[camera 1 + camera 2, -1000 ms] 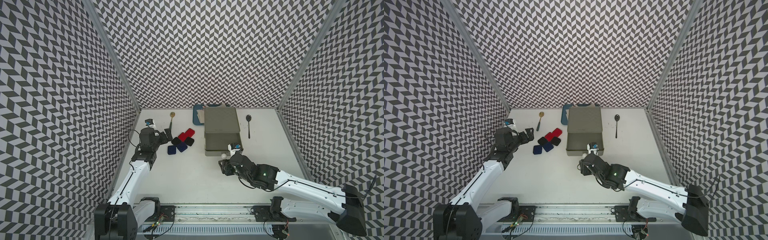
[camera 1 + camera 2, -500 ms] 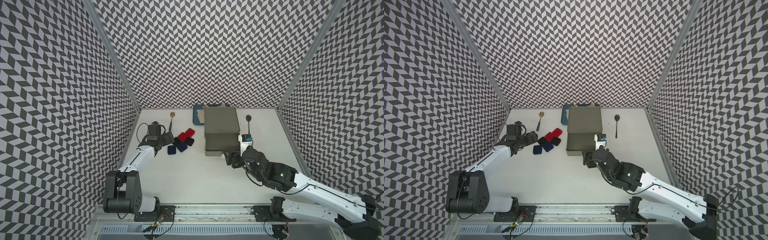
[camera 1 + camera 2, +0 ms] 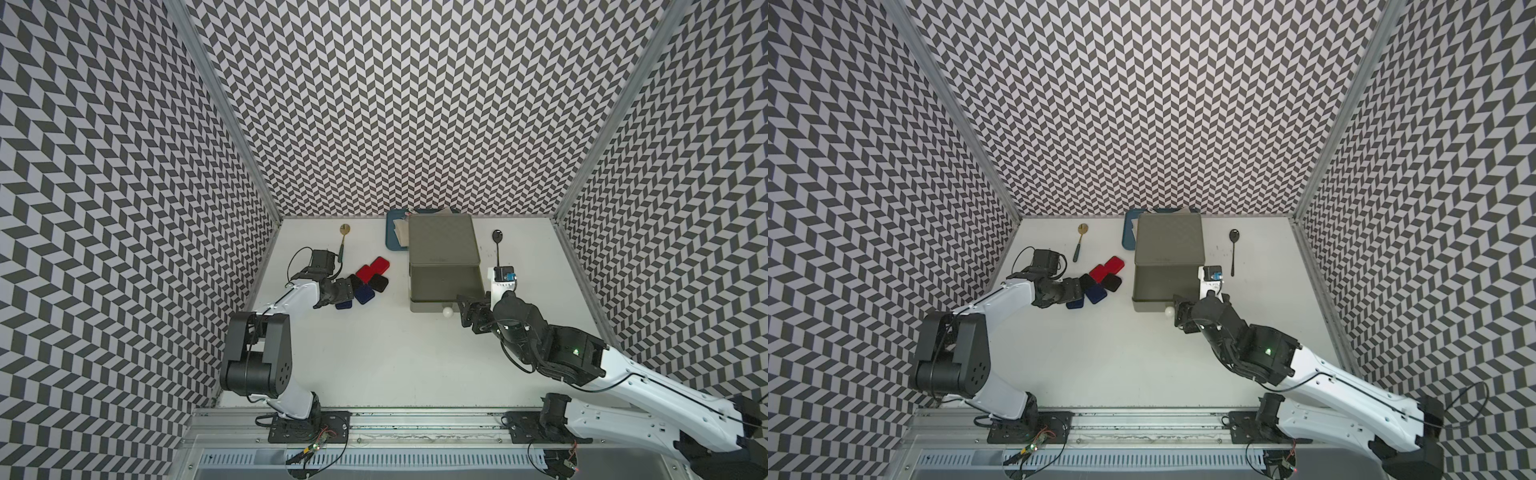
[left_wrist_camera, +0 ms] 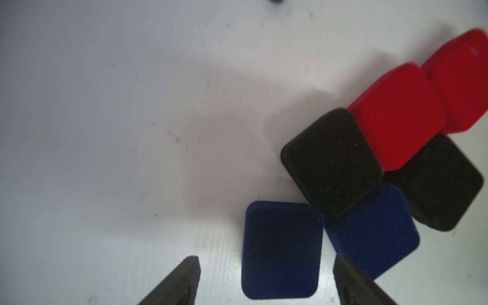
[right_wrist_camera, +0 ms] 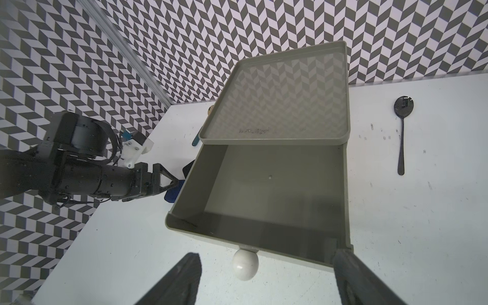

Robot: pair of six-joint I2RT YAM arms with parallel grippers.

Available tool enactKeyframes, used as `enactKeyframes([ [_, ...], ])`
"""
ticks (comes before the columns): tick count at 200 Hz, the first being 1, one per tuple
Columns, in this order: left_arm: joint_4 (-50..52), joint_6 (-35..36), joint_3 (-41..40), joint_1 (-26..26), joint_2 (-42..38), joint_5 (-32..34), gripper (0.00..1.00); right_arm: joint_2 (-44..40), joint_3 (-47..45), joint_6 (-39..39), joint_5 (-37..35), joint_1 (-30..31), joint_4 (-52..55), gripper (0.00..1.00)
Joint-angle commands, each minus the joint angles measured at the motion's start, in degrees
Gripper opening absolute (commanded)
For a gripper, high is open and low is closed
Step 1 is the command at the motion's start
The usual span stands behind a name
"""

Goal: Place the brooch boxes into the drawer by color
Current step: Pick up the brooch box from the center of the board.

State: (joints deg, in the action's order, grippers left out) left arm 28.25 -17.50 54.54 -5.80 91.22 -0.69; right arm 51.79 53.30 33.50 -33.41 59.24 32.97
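So, boxes (image 3: 365, 282): all six lie huddled on the table (image 3: 395, 365), none in a drawer yet.
nearest blue box (image 4: 281, 250): flat on the table between the left gripper's (image 4: 265, 261) fingers, which are spread with a gap on either side; nothing pinched.
other boxes: beyond those fingertips, a second blue box (image 4: 375, 235) touches a black box (image 4: 332, 163); the two red boxes (image 4: 396, 116) and the other black box (image 4: 443, 182) lie farther out.
chest (image 3: 442, 241): its top drawer (image 5: 277, 190) is pulled out and empty; the lower tiers are mostly hidden under it.
knob (image 5: 245, 265): just ahead of the right gripper's (image 5: 266, 257) fingers, which are spread wide and hold nothing.
done: one drawer open, by the look of it.
left: every box to be picked up and sorted by colour; probably two more drawers to open.
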Motion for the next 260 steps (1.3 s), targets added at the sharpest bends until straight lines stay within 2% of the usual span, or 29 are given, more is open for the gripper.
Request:
enactKeyframes([
  [1, 1.80, 0.98, 1.78, -0.81, 0.39, 1.10, 0.84, -1.68, -0.69, -0.19, -1.15, -0.66, -0.02, 0.83],
  [113, 2.69, 2.38, 3.37, -1.33, 5.60, 4.40, 0.75, -0.49, -0.22, -0.71, 0.60, -2.41, 0.00, 0.84],
  [143, 2.69, 2.70, 3.55, -1.36, 6.42, 4.60, 0.65, 0.15, -0.21, -0.89, 0.98, -2.55, -0.26, 0.84],
  [163, 3.12, 2.70, 3.73, -1.17, 6.86, 4.05, 0.64, 0.63, -0.14, -0.98, 1.15, -2.60, -0.34, 0.84],
  [180, 3.47, 3.02, 4.00, -1.21, 7.31, 4.04, 0.54, 0.85, 0.14, -1.19, 1.32, -2.73, -0.58, 0.84],
  [202, 3.93, 3.24, 4.19, -1.20, 7.19, 4.54, 0.49, 1.10, 0.47, -1.74, 1.41, -2.70, -0.88, 0.84],
  [225, 6.42, 3.82, 5.65, -1.57, 4.10, 5.87, 0.47, 1.12, 0.84, -2.98, 2.28, -2.73, -1.86, 0.84],
  [245, 7.82, 5.39, 8.48, -2.00, -3.10, 6.83, 0.45, 0.49, 1.74, -3.45, 2.25, -3.16, -3.09, 0.87],
  [260, 7.56, 8.86, 10.64, -2.88, -9.02, 5.92, 0.41, -0.15, 2.79, -6.29, 5.45, -4.52, -5.73, 0.89],
])
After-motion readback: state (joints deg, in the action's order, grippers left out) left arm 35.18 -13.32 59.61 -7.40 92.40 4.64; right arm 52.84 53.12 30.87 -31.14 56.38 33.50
